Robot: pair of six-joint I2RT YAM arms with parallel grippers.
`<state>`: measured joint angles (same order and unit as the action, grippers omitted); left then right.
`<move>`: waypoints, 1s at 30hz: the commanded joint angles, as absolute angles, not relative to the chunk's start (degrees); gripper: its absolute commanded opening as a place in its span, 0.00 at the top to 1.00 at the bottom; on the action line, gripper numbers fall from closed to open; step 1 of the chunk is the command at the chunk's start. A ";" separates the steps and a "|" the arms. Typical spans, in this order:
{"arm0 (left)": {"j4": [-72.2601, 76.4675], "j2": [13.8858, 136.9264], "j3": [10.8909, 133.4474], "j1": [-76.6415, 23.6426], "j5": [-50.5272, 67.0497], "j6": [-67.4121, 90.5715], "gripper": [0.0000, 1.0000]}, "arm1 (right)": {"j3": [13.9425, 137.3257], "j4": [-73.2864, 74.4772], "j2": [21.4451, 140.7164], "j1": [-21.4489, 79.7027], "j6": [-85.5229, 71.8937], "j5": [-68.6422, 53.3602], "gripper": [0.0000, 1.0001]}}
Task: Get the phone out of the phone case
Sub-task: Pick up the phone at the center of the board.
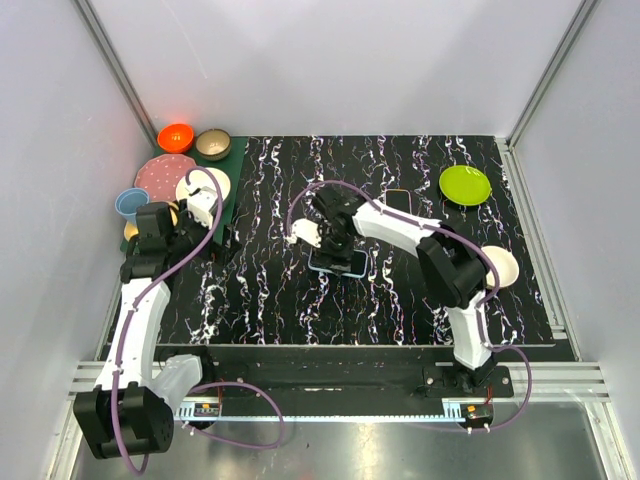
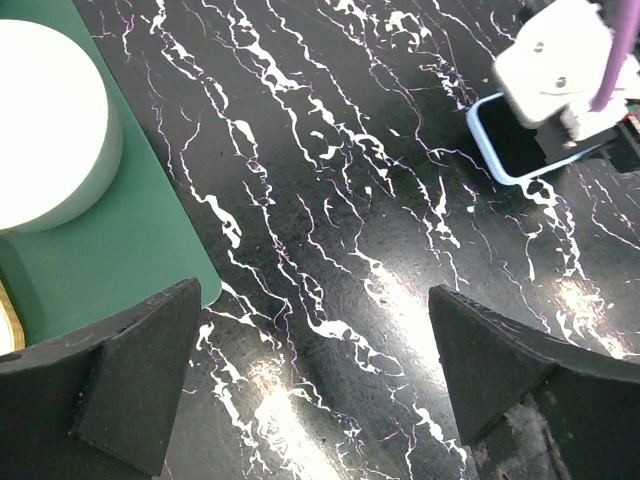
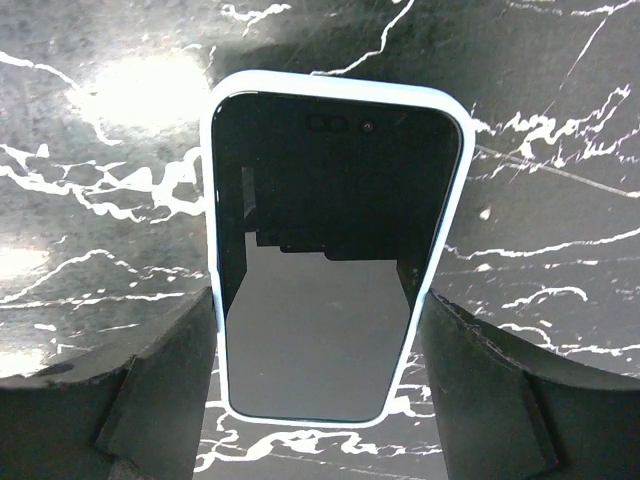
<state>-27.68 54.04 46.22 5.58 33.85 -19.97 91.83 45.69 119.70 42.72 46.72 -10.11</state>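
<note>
Left gripper (image 2: 312, 335): spread wide and holding nothing; we see it over the table (image 1: 260, 300) beside the green mat (image 2: 130, 240).
Left dishes: we count three bowls, orange (image 1: 175, 137), tan (image 1: 212, 144) and blue (image 1: 131, 203), plus a pink plate (image 1: 160, 177); a white dish (image 2: 45, 120) sits on the mat.
Phones (image 3: 335, 230): two, one screen up in its pale blue case (image 3: 212, 200), flat at mid-table.
Right gripper (image 3: 320, 310): its jaws straddle the case's long edges; they pinch it.
Right dishes: two plates, green (image 1: 465, 185) and white (image 1: 503, 265), well apart from the blue-cased phone.
</note>
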 commanded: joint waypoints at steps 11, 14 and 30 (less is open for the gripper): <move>-26.19 52.74 46.49 6.68 33.84 -21.45 0.01 | 80.34 35.07 103.29 43.77 40.52 -11.95 1.00; -26.28 52.73 46.49 6.68 33.84 -21.53 0.01 | 78.67 33.41 100.29 43.77 40.34 -11.78 1.00; -26.98 52.21 47.11 7.12 35.69 -21.63 0.01 | 76.29 30.32 92.90 43.86 39.90 -10.02 1.00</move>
